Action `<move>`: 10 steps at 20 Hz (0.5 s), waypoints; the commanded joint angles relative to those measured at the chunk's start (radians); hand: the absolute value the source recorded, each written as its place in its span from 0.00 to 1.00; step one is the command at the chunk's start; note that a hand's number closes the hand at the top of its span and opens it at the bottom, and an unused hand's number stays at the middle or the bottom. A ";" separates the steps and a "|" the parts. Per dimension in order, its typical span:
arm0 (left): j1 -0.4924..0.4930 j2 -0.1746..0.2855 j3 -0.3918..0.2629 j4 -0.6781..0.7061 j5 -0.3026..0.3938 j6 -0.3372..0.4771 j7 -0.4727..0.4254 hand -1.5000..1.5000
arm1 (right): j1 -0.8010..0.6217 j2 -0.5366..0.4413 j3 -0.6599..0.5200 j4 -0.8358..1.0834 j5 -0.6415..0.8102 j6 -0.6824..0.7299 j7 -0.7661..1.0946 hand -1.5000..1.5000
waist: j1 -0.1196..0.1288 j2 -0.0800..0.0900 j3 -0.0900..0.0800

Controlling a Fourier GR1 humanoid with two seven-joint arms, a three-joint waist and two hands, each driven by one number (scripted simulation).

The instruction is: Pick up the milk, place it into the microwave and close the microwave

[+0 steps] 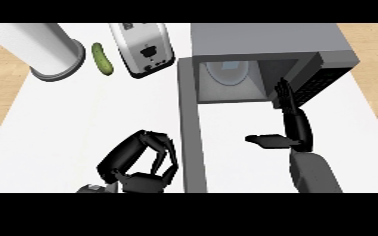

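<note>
The grey microwave (269, 40) stands at the back right with its cavity open. Its door (190, 130) is swung out and runs toward me as a long grey bar. The milk (227, 73), pale with a bluish top, sits inside the cavity on the round turntable. My right hand (292, 122) is open just in front of the cavity's right side, fingers straight and pointing at the opening, thumb stretched left, holding nothing. My left hand (142, 161) hangs left of the door near the lower edge, fingers curled with nothing in them.
A silver toaster (142, 48) stands at the back, left of the microwave. A green cucumber (102, 59) lies beside it, and a large white cylinder (49, 50) stands at the far left. The dark control panel (319, 80) is at the microwave's right.
</note>
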 commanded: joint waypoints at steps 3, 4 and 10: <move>-0.074 -0.012 -0.163 0.153 -0.043 0.099 -0.036 1.00 | 0.286 0.005 0.065 -0.370 -0.014 0.024 0.074 0.00 | -0.009 0.001 -0.001; -0.071 -0.012 -0.161 0.201 -0.032 0.105 -0.080 1.00 | 0.331 0.008 0.078 -0.450 -0.030 0.047 0.093 0.00 | -0.002 0.003 0.000; -0.125 -0.012 -0.413 0.259 0.023 0.240 -0.061 1.00 | 0.436 -0.046 0.045 -0.746 -0.117 0.085 0.265 0.00 | -0.001 0.004 0.000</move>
